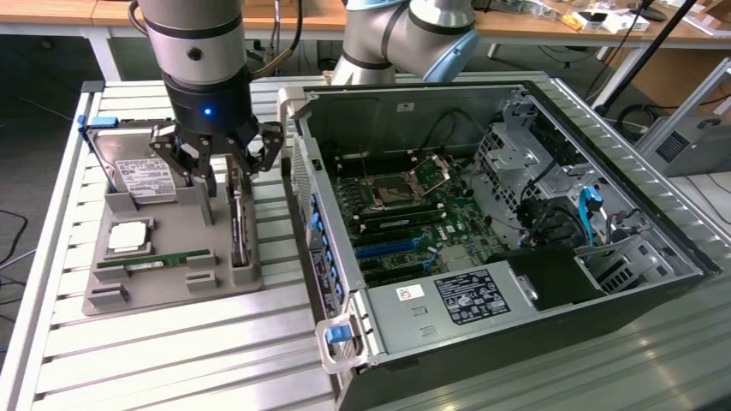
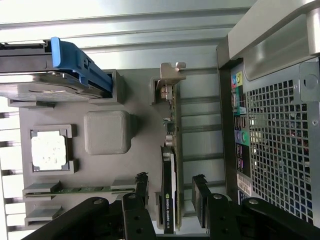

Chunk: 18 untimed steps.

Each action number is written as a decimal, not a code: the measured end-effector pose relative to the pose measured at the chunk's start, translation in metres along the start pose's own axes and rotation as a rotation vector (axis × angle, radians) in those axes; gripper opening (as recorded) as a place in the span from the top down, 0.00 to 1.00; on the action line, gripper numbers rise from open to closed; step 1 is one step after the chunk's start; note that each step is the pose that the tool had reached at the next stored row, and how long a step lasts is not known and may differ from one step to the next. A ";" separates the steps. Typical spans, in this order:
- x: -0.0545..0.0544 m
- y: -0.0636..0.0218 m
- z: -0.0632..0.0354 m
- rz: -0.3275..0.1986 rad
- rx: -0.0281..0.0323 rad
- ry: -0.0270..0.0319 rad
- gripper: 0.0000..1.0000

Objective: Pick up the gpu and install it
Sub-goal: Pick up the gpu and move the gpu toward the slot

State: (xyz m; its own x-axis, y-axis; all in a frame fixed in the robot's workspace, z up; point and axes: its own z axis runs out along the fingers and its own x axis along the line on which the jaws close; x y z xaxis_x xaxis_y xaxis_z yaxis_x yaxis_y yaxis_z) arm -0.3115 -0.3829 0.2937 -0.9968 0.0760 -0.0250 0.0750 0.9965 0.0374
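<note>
Claw: your black gripper [image 2: 171, 182], part open, empty, straddling the thin dark silver-bracketed GPU card [image 2: 169, 197]
Card: on edge in grey tray [image 2: 140, 145], easy pinch

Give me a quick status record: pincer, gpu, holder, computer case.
pincer: open, fingers either side of the gpu, gaps both sides
gpu: on edge in the grey holder, not gripped
grey holder: also carries hard drive, CPU, RAM stick
computer case: side open, motherboard exposed, next to holder
</note>
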 end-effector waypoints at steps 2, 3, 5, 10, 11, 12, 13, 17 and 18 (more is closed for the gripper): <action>0.000 0.0000 0.0003 0.000 0.0000 0.0000 0.52; 0.000 0.0000 0.0005 0.000 0.0001 0.0000 0.52; 0.000 0.0000 0.0009 0.000 0.0000 0.0001 0.52; 0.000 -0.0001 0.0021 0.000 0.0001 0.0000 0.52; 0.000 -0.0001 0.0023 0.000 0.0001 0.0000 0.52; 0.000 -0.0001 0.0025 0.000 0.0001 0.0001 0.52; 0.000 -0.0001 0.0027 0.000 0.0000 0.0000 0.52; 0.000 -0.0002 0.0046 0.000 0.0000 -0.0001 0.52; 0.000 -0.0002 0.0052 0.000 0.0000 0.0000 0.52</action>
State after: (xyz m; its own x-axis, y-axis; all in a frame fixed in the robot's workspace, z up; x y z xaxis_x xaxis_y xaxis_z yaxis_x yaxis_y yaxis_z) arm -0.3117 -0.3829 0.2885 -0.9968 0.0760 -0.0250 0.0751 0.9965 0.0374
